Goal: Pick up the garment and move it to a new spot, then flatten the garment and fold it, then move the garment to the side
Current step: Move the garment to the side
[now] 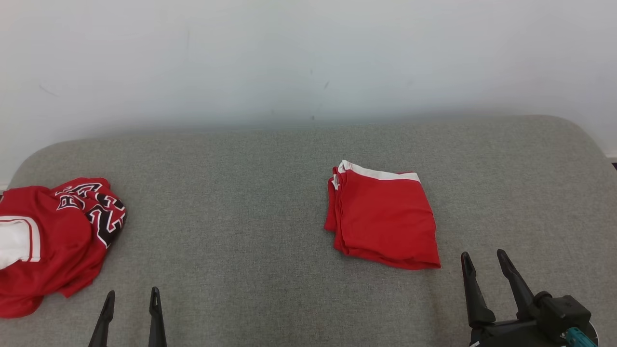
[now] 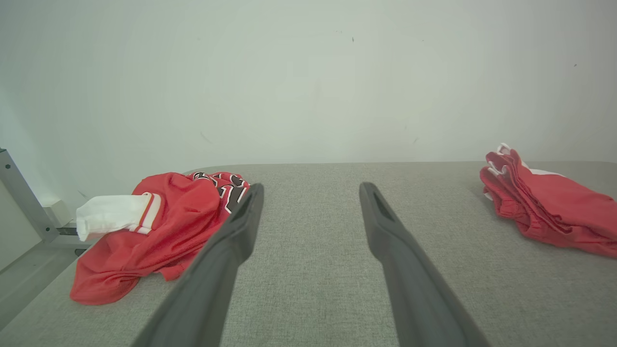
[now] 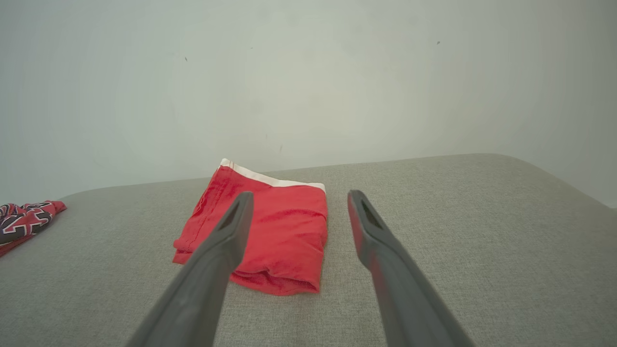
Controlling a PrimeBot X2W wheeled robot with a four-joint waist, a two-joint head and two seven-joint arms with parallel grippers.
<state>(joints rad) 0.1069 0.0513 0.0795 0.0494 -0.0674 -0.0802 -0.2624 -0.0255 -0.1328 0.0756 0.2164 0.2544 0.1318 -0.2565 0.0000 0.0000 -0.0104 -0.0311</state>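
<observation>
**End effectors.** The left end effector (image 1: 132, 291) is found with its two fingers spread wide. Nothing is held or touched, and bare grey surface (image 1: 241, 202) is seen between them. The right end effector (image 1: 483, 254) is also spread to full width, with nothing gripped. In the head view its tips are seen clear of the cloth.

**Task item.** The folded red garment (image 1: 385, 217) is found lying flat on the surface, at 11 o'clock from the right end effector, near its tips but apart from them. A white band (image 1: 381, 172) is noted along its far edge, and stacked layers are visible at its 9 o'clock edge.

**Other item.** A crumpled red jersey (image 1: 53, 241), with black-and-white lettering, is located at 10 o'clock from the left end effector, at the surface's 9 o'clock edge, well apart from the folded item.

**Count.** Two end effectors, two garments (one folded, one crumpled) and one surface are recorded.
</observation>
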